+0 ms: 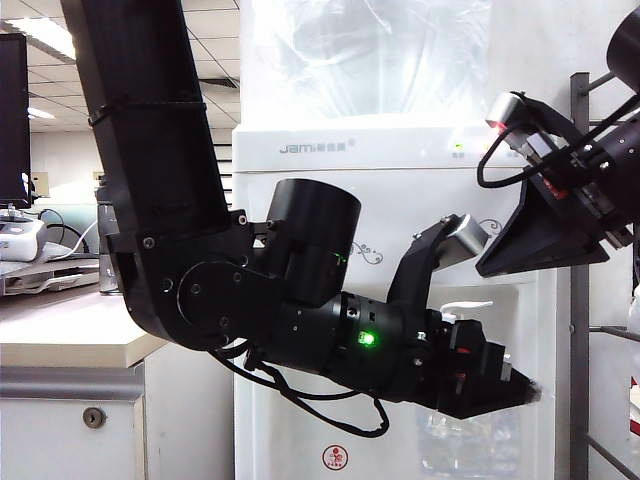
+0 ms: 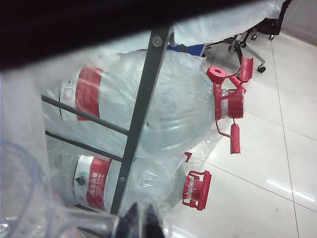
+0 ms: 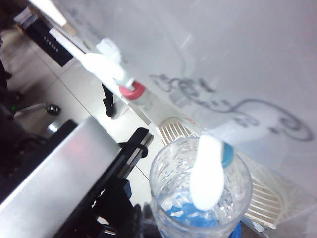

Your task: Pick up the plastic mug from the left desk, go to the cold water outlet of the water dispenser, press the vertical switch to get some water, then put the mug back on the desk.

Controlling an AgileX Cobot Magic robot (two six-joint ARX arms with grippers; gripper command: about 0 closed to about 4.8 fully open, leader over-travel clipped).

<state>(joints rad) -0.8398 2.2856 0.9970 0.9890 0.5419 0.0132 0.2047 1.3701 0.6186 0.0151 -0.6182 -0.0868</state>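
Holding the plastic mug (image 3: 200, 198) under the cold water outlet (image 3: 227, 154), left tool (image 1: 505, 385) is clamping it; right tool (image 1: 560, 215), state unclear, must press the vertical switch (image 3: 207, 173) next.

One clear dimpled plastic mug (image 3: 200, 198) beneath the right tool. Two white taps, one blue-collared (image 3: 227, 154), one red-collared (image 3: 132, 91). Two big clear water jugs (image 2: 163, 106) with red caps, beyond the left tool (image 2: 140, 223).

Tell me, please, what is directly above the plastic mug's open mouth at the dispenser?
The cold water outlet with its blue collar and the vertical switch hang over the plastic mug, held by the left claw. The lever covers part of the mug's interior.
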